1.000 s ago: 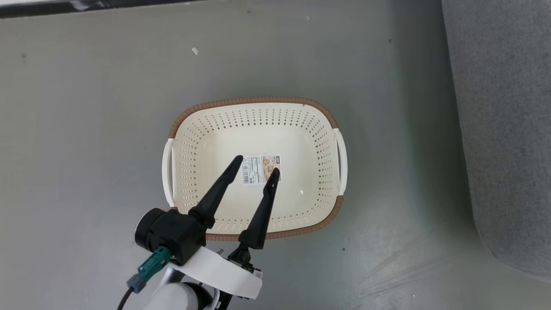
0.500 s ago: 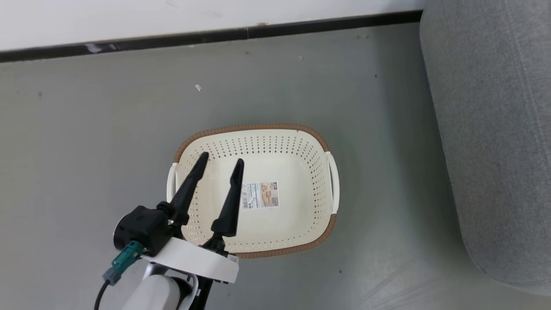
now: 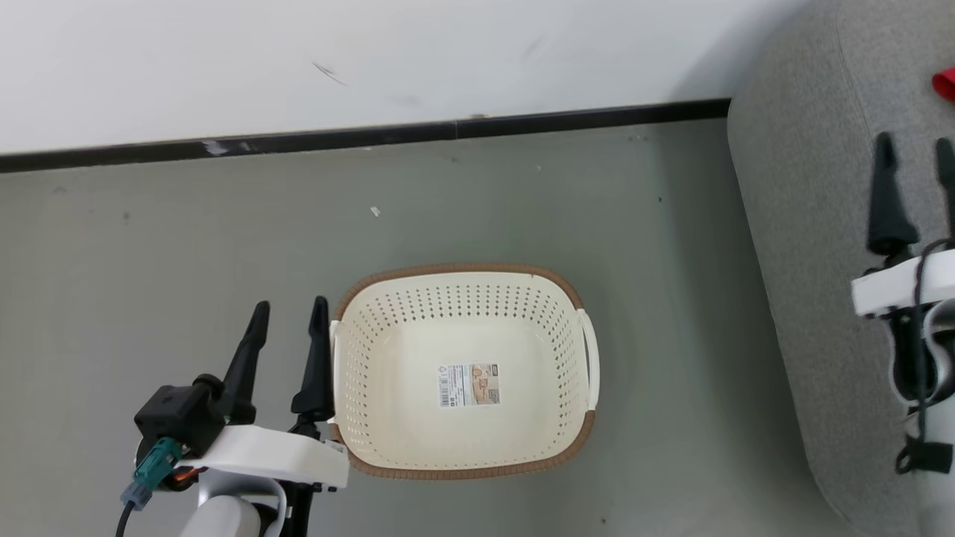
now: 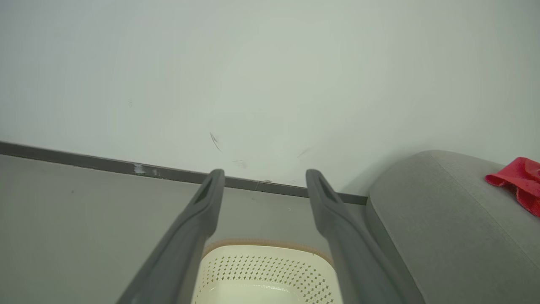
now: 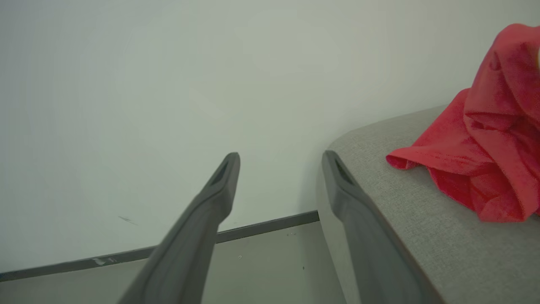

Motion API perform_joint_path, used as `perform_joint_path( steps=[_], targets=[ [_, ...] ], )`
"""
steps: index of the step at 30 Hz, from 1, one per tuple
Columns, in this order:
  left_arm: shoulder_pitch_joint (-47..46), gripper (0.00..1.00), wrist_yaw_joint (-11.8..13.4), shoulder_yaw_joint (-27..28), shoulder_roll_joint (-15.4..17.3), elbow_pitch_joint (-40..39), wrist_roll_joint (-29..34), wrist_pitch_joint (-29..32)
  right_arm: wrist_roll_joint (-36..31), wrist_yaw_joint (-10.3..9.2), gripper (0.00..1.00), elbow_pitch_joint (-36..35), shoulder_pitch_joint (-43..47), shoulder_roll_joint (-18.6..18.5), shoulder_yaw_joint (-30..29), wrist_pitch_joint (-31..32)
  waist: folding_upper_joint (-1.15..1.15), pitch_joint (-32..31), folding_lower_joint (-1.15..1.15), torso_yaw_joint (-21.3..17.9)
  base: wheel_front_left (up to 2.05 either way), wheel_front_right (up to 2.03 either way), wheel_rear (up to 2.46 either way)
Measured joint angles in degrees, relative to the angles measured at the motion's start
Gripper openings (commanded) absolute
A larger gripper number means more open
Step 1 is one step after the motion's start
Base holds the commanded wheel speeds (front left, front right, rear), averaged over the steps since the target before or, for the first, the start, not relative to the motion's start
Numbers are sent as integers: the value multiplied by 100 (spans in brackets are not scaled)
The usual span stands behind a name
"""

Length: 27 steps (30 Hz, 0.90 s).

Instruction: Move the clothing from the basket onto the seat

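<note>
The red garment [image 5: 476, 147], judged light, soft and limp and best pinched at a bunched fold, is seen crumpled on the grey sofa [image 3: 806, 224], the cream laundry basket [image 3: 462, 267] lying bare, while the left gripper [image 3: 289, 306] and right gripper [image 3: 915, 142] are held spread, nothing pinched

One basket [image 3: 462, 309] is counted, with two white handles [image 3: 593, 362] and one sticker [image 3: 468, 385]. One seat [image 3: 806, 224] is counted. One heap of red clothing [image 5: 485, 156] is seen; how many garments are in it cannot be told. Two grippers are counted, the left gripper [image 3: 290, 303] and the right gripper [image 3: 915, 142], each with two fingers [image 3: 245, 358].
</note>
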Motion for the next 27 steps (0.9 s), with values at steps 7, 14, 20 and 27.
perform_joint_path(
  steps=[7, 14, 20, 27],
  targets=[
    [163, 100, 92, 189, 59, 383, 75, -53, -269, 0, 100, -141, 445, 140, 697, 0, 0, -379, 0, 240, 0, 0, 0],
    [318, 100, 40, 224, 79, 719, 125, -94, -416, 0, 100, -170, 986, 304, 896, 0, 0, -704, 0, 467, 0, 0, 0],
    [494, 100, -24, 211, 74, 1026, 211, -94, -517, 0, 100, -215, 1405, 415, 907, 0, 0, -990, 0, 626, 0, 0, 0],
    [583, 100, -120, 212, 69, 1265, 222, -94, -613, 0, 100, -279, 1890, 522, 890, 0, 0, -1316, 0, 758, 0, 0, 0]
  ],
)
